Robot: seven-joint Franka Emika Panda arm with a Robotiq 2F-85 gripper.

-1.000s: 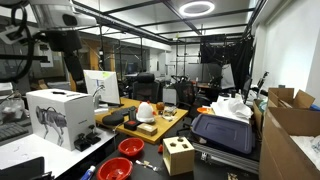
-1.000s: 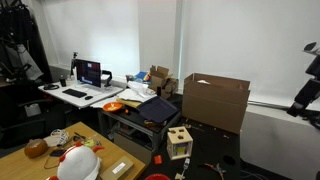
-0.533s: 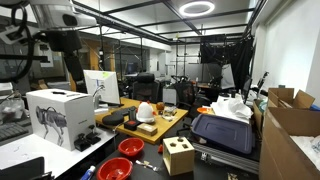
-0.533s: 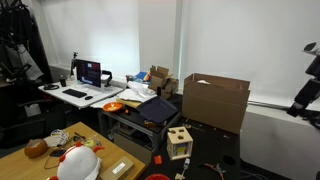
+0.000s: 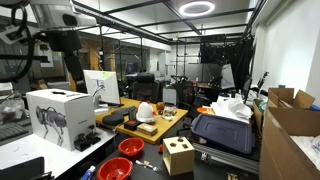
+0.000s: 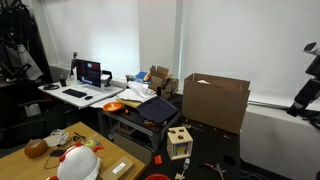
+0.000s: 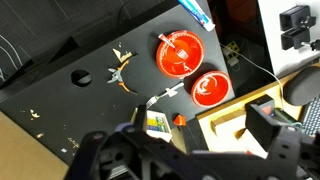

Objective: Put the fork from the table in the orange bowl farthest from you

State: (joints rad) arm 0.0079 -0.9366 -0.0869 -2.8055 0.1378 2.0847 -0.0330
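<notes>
In an exterior view, two orange bowls (image 5: 130, 147) are sitting low in the foreground on a dark surface. A wooden shape-sorter cube (image 5: 179, 157) is standing near them, and a white box printed with a robot dog (image 5: 58, 115) is off to one side. Behind them a pale wooden counter (image 5: 170, 118) is carrying a white helmet (image 5: 146, 110); both fork and gripper can be made out here. In an exterior view from another spot, the same helmet (image 6: 78, 163), cube (image 6: 179, 142) and a large cardboard box (image 6: 215, 100) are showing, and again the fork. In the wrist view, the camera is looking down on a black counter (image 7: 60, 90). The gripper (image 7: 185, 152) is hovering blurred at the bottom edge, its jaws apparently spread and holding nothing. A thin white utensil, likely the fork (image 7: 166, 95), is lying flat just beside the lower orange bowl (image 7: 210, 89), while the upper orange bowl (image 7: 180, 52) is sitting beyond it. By this evidence the task is barely beginning: grasping, carrying and dropping the fork are all waiting to be done.
</notes>
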